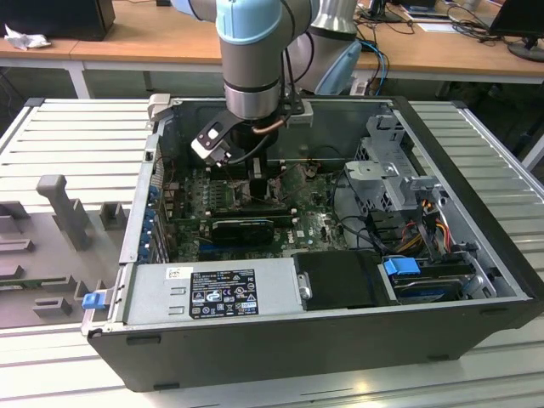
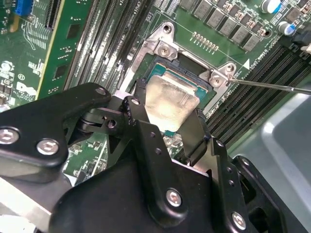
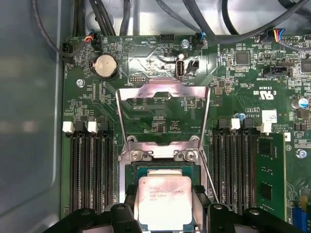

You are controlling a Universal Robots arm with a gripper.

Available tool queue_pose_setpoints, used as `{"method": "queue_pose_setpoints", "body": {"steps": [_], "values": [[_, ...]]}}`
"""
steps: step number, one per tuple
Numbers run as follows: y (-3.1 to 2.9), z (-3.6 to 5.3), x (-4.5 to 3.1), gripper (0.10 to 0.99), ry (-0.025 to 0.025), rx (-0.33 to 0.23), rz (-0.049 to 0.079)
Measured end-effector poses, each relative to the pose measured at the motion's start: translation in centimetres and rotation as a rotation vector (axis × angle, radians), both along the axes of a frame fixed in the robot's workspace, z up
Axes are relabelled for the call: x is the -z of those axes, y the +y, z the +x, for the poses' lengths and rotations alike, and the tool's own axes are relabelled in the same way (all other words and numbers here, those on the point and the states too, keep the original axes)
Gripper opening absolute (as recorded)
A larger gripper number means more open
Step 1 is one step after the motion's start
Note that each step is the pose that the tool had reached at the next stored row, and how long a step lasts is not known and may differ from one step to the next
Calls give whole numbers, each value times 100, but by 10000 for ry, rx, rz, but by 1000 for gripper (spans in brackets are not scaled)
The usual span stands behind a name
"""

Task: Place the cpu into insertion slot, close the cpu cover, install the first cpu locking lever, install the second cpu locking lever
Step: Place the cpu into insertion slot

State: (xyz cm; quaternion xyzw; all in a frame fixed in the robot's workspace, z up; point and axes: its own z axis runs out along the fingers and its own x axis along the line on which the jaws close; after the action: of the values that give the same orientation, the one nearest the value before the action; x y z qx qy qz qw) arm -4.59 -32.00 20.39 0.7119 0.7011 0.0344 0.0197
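In the exterior view, we see the arm reaching straight down into an open computer case [image 1: 340, 340] lying on a ribbed grey bench [image 1: 484, 144]. The claw [image 1: 255, 168] is low over the green board [image 1: 314, 225] inside the case, toward its far wall. In the second wrist view, the claw [image 2: 170, 110] is narrowed onto the cpu [image 2: 171, 97], which faces silvery side up, with a black finger [image 2: 140, 104] against each of two opposite edges. The slot [image 2: 163, 48] lies directly under the chip, not off to any side, and the chip's edges run square with the slot's metal rim. We cannot tell whether the chip is fully seated or a shade above. A thin lever [image 2: 272, 86] stands free beside the slot. In the first wrist view, the cpu [image 3: 164, 201] sits between the fingers over the slot [image 3: 146, 168]. The cover [image 3: 163, 92] is swung up and open beyond it, with the board showing through its cut-out.
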Motion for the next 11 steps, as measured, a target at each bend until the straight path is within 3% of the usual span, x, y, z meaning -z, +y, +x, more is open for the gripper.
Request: {"method": "queue_pose_setpoints", "body": {"steps": [2,9,10,11], "values": [[0,0,32,529,1,13,-2],[1,0,36,537,-2,14,-1],[5,-1,36,600,-1,17,-1],[15,-1,37,600,0,16,-1]]}}
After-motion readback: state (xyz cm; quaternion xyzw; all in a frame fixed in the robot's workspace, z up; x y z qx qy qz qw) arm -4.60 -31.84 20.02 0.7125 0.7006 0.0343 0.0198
